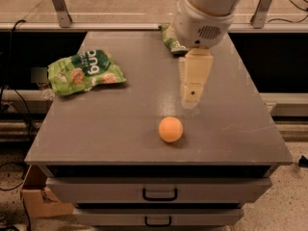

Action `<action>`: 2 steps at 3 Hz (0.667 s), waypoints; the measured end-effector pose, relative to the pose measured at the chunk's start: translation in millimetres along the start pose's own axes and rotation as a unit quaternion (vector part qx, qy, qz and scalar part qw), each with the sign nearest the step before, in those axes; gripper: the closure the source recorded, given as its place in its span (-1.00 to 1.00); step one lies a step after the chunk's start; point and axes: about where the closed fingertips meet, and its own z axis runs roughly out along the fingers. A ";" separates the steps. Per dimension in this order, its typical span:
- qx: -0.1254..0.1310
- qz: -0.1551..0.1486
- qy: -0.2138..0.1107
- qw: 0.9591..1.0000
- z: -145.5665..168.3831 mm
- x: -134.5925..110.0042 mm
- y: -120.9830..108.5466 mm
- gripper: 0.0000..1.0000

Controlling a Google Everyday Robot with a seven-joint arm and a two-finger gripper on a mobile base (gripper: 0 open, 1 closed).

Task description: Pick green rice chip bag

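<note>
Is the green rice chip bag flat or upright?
Flat: the green rice chip bag lies printed face up on the cabinet top. The gripper hangs above the middle.

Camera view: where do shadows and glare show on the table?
In the camera view the light is warm and dim; the gripper hangs over the table middle, a pale sheen on the surface just below it; the orange ball casts a small shadow at its base; the green rice chip bag has a thin shadow along its near edge.

A grey drawer cabinet (120, 129) is recorded on speckled floor (284, 211), metal posts (60, 6) behind its far edge, gripper (191, 96) above its centre.
</note>
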 end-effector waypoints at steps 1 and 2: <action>0.027 -0.024 -0.033 0.999 18.8 -49.1 -19.9 -1.00; 0.027 -0.024 -0.033 0.999 18.7 -49.1 -19.9 -1.00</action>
